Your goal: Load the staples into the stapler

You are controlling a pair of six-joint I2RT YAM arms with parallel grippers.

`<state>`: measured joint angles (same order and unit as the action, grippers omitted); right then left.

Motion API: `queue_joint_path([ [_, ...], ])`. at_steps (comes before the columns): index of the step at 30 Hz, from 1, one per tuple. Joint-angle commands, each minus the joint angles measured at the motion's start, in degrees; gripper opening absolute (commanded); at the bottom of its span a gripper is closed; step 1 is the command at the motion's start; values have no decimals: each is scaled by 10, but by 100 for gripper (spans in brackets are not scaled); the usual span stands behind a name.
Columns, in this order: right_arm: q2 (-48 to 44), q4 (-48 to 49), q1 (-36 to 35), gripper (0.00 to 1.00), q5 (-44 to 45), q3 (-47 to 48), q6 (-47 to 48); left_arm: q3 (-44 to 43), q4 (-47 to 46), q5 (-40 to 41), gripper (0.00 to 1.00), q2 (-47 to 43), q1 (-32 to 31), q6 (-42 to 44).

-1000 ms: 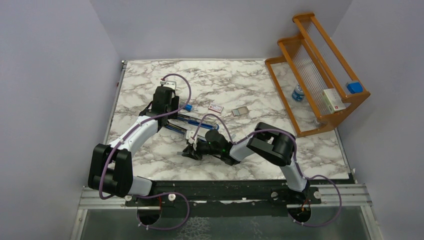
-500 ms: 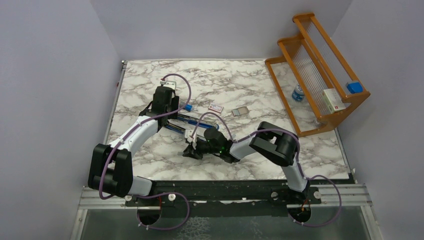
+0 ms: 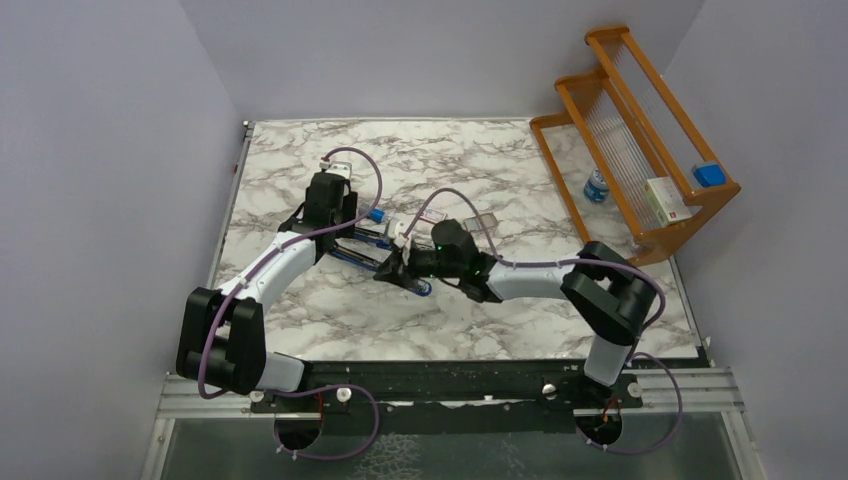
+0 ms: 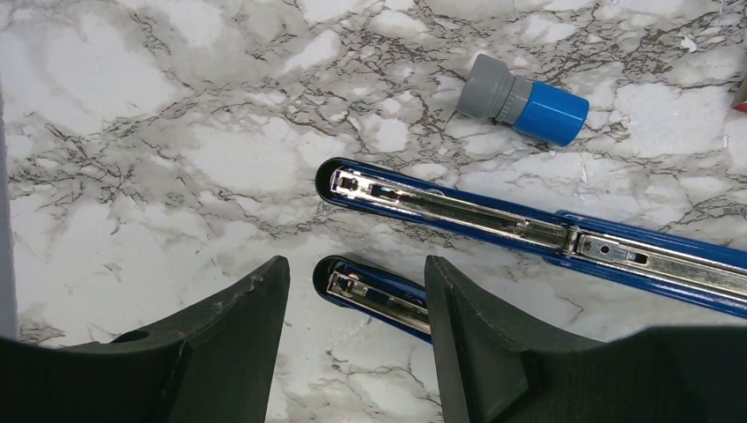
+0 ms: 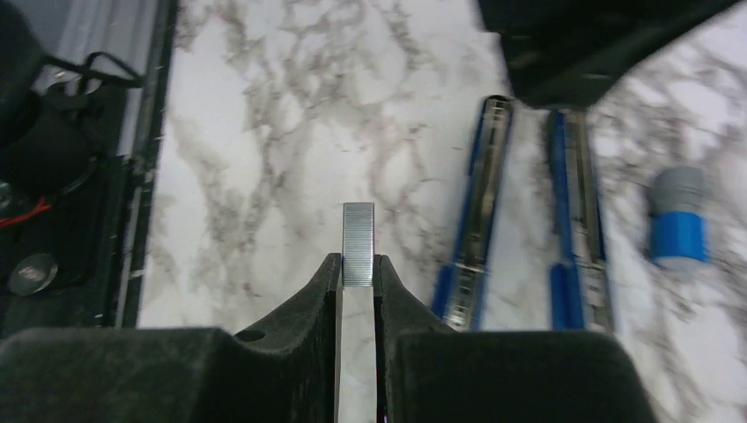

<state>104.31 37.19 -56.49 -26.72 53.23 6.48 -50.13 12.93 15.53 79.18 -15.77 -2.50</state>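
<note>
Two blue staplers lie opened flat on the marble table, side by side with the metal channels facing up. My left gripper (image 4: 357, 266) hangs open over the tip of the nearer stapler; that stapler runs under the right finger. The other stapler (image 4: 493, 216) lies beyond it. My right gripper (image 5: 358, 264) is shut on a silvery strip of staples (image 5: 358, 240) that sticks out past its fingertips, just left of the staplers (image 5: 480, 207). In the top view my right gripper (image 3: 395, 262) sits at the staplers' near side. The white staples box (image 3: 432, 214) lies behind it.
A small grey cylinder with a blue cap (image 4: 524, 99) lies just beyond the staplers. A wooden rack (image 3: 640, 130) stands at the back right, holding a white box (image 3: 668, 200) and a blue item (image 3: 709, 174), with a small bottle (image 3: 596, 186) under it.
My right arm has risen from the table beside the staplers, with only a small shift sideways, carrying the staple strip. The left arm has stayed put.
</note>
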Motion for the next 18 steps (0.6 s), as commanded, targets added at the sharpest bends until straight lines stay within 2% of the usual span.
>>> queue_joint_path([
  [1, -42, -72, 68, 5, -23, -14, 19, -16, -4, 20, 61, -16, -2, 3],
  [7, -22, -114, 136, 4, -51, 17, 52, -16, -3, 28, 61, -7, -2, 6],
  [11, 7, -151, 142, 3, -41, 54, 79, -18, -3, 22, 61, 6, -1, 5],
  [18, 41, -159, 147, 2, -22, 80, 79, -18, -3, 17, 61, 16, -1, 4],
])
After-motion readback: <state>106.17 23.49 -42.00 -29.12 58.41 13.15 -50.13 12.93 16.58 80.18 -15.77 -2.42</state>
